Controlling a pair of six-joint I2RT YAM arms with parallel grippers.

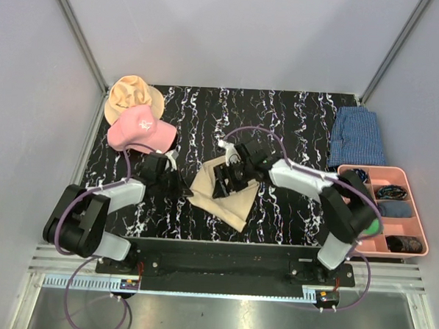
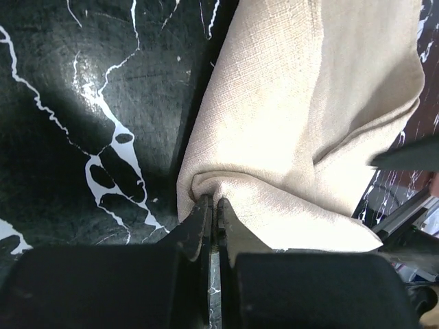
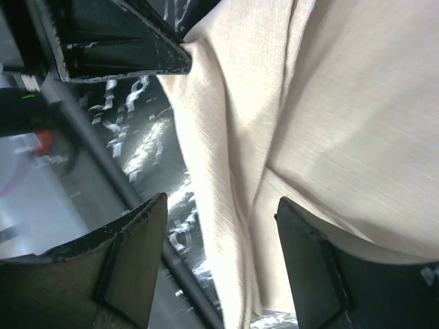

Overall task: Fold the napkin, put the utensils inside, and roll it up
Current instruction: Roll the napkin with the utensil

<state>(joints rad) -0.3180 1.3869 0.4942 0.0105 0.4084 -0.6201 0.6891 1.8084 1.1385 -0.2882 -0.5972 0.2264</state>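
**A:** How far along does this look to you?

**B:** Early, I'd say. The napkin [image 1: 228,203] lies near the middle of the bench [image 1: 295,124], spread in a broad, roughly four-sided shape with one layer lapped over another. That looks like a fold partly made, not a tidy finished one. Nothing is laid inside it that I can see, and it isn't rolled.

**A:** And the claws?

**B:** The left claw [image 2: 214,204] is clamped on the napkin's near left edge. Its wrist view shows the fingers pressed together with a pinch of cloth puckered between them. The right claw [image 3: 221,236] stands with its fingers well apart over the cloth's upper part, and a ridge of fabric runs between them without being squeezed. Whether the tips touch the cloth, I can't tell.

**A:** So what's left?

**B:** Squaring off the fold, getting the utensils onto it, then the roll. That's most of the job.

**A:** Where are the utensils?

**B:** I can't find them. Nothing thin and dark shows on the bare bench. The pink tray [image 1: 374,170] at the right holds dark items in its compartments, but they're too small to name. They could possibly be under the cloth or the arms, which cover the napkin's top end from above.

**A:** Anything else around?

**B:** A pink cap [image 1: 140,131] resting partly on a tan hat [image 1: 127,93] at the far left, and a blue checked cloth [image 1: 357,138] at the far right. All are well apart from the napkin.
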